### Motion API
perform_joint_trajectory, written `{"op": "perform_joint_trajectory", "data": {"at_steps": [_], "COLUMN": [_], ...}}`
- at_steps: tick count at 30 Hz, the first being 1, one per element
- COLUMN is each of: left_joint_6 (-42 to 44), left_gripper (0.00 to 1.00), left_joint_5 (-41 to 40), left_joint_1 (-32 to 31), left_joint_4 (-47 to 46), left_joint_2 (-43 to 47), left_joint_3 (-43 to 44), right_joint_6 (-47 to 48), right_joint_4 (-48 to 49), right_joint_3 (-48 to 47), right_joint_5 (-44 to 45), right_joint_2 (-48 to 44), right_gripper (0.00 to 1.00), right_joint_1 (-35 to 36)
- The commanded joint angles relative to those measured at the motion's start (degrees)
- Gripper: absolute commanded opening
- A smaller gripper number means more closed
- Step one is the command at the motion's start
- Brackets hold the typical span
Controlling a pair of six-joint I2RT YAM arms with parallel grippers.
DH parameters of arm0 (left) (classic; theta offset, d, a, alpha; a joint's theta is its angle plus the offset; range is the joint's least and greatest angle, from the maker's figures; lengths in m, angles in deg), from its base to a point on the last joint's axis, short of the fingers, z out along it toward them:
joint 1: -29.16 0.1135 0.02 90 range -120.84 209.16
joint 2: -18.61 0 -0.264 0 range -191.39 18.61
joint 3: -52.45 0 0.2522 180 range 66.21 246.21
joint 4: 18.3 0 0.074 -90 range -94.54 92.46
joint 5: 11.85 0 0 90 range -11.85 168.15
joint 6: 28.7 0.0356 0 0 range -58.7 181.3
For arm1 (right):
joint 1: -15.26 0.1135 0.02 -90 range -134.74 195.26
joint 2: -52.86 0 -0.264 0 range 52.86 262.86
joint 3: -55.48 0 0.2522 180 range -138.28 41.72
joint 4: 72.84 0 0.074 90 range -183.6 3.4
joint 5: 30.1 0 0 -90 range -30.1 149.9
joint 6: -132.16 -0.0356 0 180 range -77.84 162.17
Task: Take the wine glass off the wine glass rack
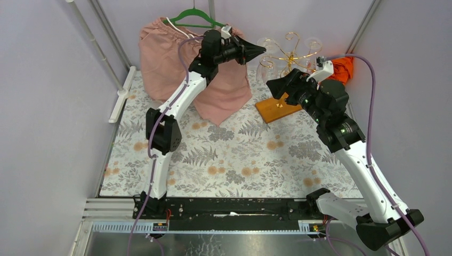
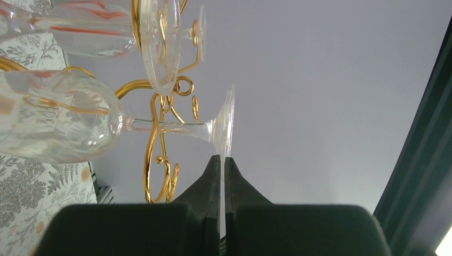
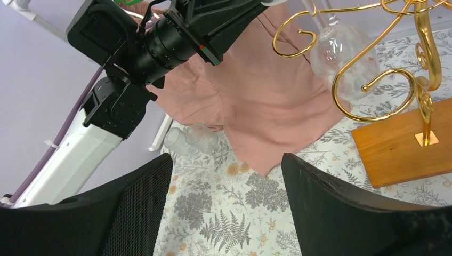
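Observation:
The wine glass rack point(image 1: 290, 53) is gold wire on an orange-brown wooden base point(image 1: 277, 109) at the back right. A clear wine glass point(image 2: 58, 117) hangs upside down on it, its stem through a curled arm. My left gripper point(image 2: 222, 159) is shut on the rim of that glass's foot point(image 2: 228, 120); from above it point(image 1: 261, 50) reaches the rack's left side. My right gripper point(image 3: 226, 165) stands open and empty over the cloth-covered table, just left of the base point(image 3: 405, 144). Its view shows the rack's arms point(image 3: 373, 80) and the glass bowl point(image 3: 344, 53).
A pink garment point(image 1: 176, 58) on a green hanger point(image 1: 194, 18) hangs at the back left. Another glass point(image 3: 189, 140) lies on the floral tablecloth by its hem. More glasses point(image 2: 160, 42) hang on the rack. An orange object point(image 1: 342, 68) sits behind the rack, near the purple wall.

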Motion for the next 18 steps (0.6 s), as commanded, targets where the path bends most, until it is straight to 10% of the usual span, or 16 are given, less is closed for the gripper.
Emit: {"op": "perform_joint_trajectory", "data": {"at_steps": [1,18], "left_joint_6": [0.73,4.77], "left_gripper": [0.00,0.00], "left_joint_5": [-0.05,-0.12], "left_joint_1": [-1.65,-4.38], "left_joint_4": [2.25,-0.07], "left_joint_2": [-1.18,8.97], "left_joint_3": [1.58,-14.40], "right_joint_6": [1.14,-0.64], "right_joint_4": [1.13,2.06], "right_joint_3": [-0.76,0.60], "right_joint_5": [1.23,-0.45], "right_joint_2": [-1.21,-2.25], "right_gripper": [0.82,0.81], "right_joint_1": [0.18,0.16]}}
